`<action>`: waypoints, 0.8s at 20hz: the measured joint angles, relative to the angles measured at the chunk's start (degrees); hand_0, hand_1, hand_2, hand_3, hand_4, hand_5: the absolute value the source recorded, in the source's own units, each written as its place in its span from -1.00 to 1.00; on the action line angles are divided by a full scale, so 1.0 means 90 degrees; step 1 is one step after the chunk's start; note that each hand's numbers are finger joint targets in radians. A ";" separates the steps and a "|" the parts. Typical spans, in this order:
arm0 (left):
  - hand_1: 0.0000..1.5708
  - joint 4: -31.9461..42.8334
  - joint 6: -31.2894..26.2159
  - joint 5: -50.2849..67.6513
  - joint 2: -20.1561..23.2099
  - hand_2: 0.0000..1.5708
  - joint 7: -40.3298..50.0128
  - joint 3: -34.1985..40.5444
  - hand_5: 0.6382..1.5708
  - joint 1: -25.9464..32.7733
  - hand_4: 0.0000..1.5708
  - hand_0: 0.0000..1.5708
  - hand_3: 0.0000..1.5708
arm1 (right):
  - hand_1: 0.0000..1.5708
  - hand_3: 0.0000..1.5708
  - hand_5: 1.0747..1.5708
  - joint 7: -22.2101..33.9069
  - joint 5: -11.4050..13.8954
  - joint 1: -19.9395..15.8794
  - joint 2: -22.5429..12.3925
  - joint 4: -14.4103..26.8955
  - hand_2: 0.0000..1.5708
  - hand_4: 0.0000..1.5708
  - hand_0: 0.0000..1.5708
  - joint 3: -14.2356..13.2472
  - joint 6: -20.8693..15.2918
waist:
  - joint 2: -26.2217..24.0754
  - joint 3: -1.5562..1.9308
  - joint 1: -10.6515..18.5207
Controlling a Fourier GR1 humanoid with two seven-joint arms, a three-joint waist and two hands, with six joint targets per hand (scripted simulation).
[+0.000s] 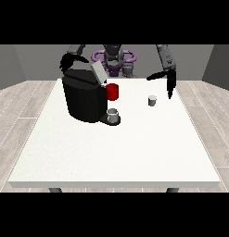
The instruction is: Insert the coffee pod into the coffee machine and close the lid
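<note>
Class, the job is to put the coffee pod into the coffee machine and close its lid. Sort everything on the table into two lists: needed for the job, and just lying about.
Needed for the job:
coffee pod
coffee machine
lid, standing open
red pod holder of the machine

Just lying about:
grey cup on the machine's base

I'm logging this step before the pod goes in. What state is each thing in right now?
coffee machine: upright on the table, lid raised
coffee pod: upright on the table, not held
red pod holder: fixed to the machine, above its base
grey cup: upright on the machine's base
hand at the view's right: open, above the pod, apart from it
hand at the view's left: behind the machine, holding nothing visible
</note>
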 measured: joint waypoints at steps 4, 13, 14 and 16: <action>-1.00 0.0357 0.0042 -0.0283 0.0022 -1.00 0.0178 -0.0161 1.00 -0.0302 -1.00 -1.00 -1.00 | -1.00 -1.00 1.00 0.0086 -0.0005 -0.0153 -0.0001 0.0293 -1.00 -0.57 -1.00 -0.0093 -0.0058 | -0.0019 0.0001 0.0100; -0.43 0.1099 0.0391 -0.1098 -0.0160 -0.23 -0.0093 -0.0619 1.00 -0.0726 -1.00 -0.43 -0.62 | -1.00 -1.00 1.00 0.0209 0.0137 -0.0571 0.0015 0.0860 -1.00 -0.48 -1.00 -0.0148 -0.0348 | 0.0126 0.0002 0.0251; -0.18 0.1138 0.0409 -0.1163 -0.0152 -0.09 -0.0076 -0.0646 1.00 -0.0782 -1.00 -0.18 -0.56 | -1.00 -1.00 1.00 0.0214 0.0132 -0.0653 -0.0018 0.0996 -1.00 -0.45 -1.00 -0.0230 -0.0377 | 0.0144 0.0002 0.0296; 0.03 0.1328 0.0437 -0.1263 -0.0132 0.08 0.0102 -0.0652 1.00 -0.0918 -1.00 0.03 -0.36 | -1.00 -1.00 1.00 0.0350 0.0153 -0.0725 -0.0046 0.1072 -1.00 -0.46 -1.00 -0.0194 -0.0457 | 0.0101 0.0003 0.0283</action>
